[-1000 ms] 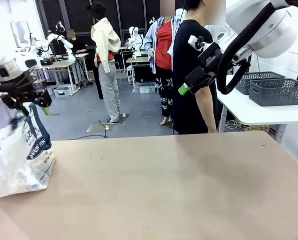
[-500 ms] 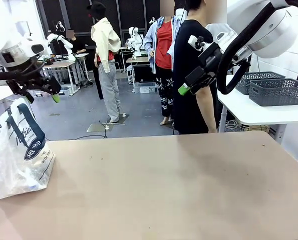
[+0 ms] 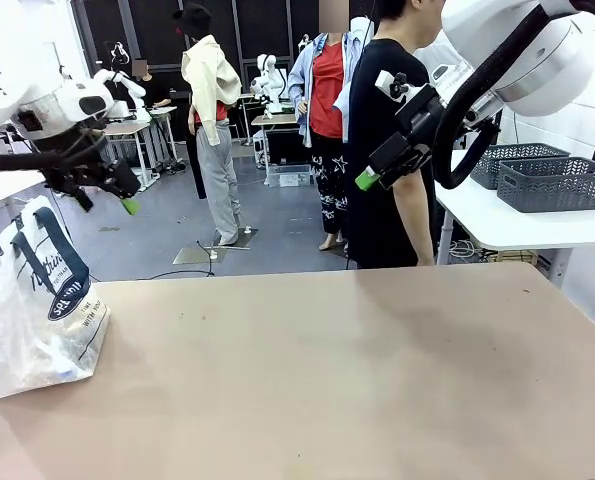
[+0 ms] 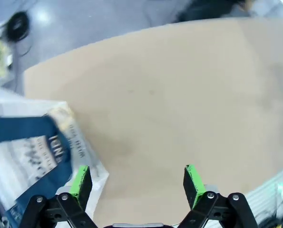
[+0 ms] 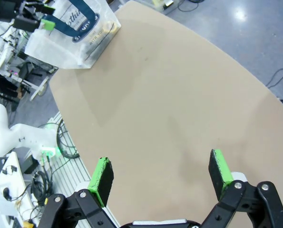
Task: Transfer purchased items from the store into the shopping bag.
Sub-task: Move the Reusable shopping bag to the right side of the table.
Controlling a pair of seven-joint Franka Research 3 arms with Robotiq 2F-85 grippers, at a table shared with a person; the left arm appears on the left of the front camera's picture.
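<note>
The desk (image 3: 357, 370) is a plain tan top, bare across its middle and right. Beyond its far edge lies a workshop room with grey floor, other tables, and a person (image 3: 387, 150) in black standing just behind the desk. To the right, on a white side table (image 3: 497, 220), sit two dark grey lattice baskets (image 3: 555, 182).

The left gripper (image 3: 105, 192) hangs in the air above the desk's left end, jaws spread and holding nothing. The shopping bag (image 3: 42, 300) stands below it and slightly to its outer side, apart from the pads, its navy handles upright and its round dark logo facing the camera.

The left wrist view looks down past the left gripper's (image 4: 137, 183) spread green pads: the shopping bag (image 4: 32, 152) lies just beside one pad, with a navy strap across it. What is inside the bag is too blurred to tell; something pale may show through the plastic.

The right gripper (image 3: 382, 160) is raised high over the desk's far right side, jaws wide and empty. Its own view shows the right gripper (image 5: 162, 173) over bare desk, with the shopping bag (image 5: 72, 33) well away at the opposite end and the left gripper's green pad beside it. That view also shows cables and equipment on the floor under the desk's edge.
</note>
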